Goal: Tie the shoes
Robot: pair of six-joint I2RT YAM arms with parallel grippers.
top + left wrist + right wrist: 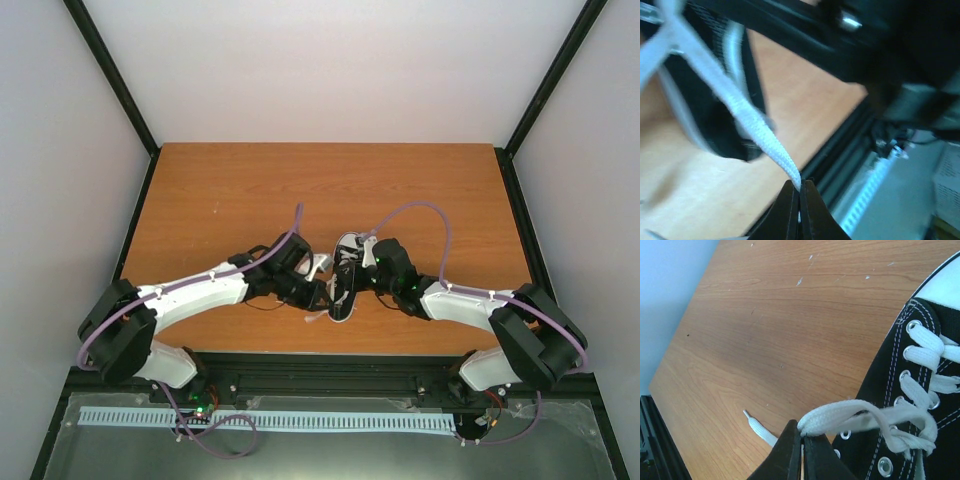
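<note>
While the black sneaker (345, 280) is lying near the front edge of the wooden table (220, 200), between the 2 arms, the left gripper (799, 186) is pinching 1 white lace (757, 127), its jaws pressed fully together on the strand. The right gripper (802, 439) is clamping a loop of lace (840, 415) beside the eyelets, jaws likewise closed, and a loose lace tip (754, 424) is resting on the wood.

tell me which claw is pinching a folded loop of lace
The right claw: it pinches a doubled-over loop of white lace beside the black sneaker. The left claw grips just one single strand.
</note>
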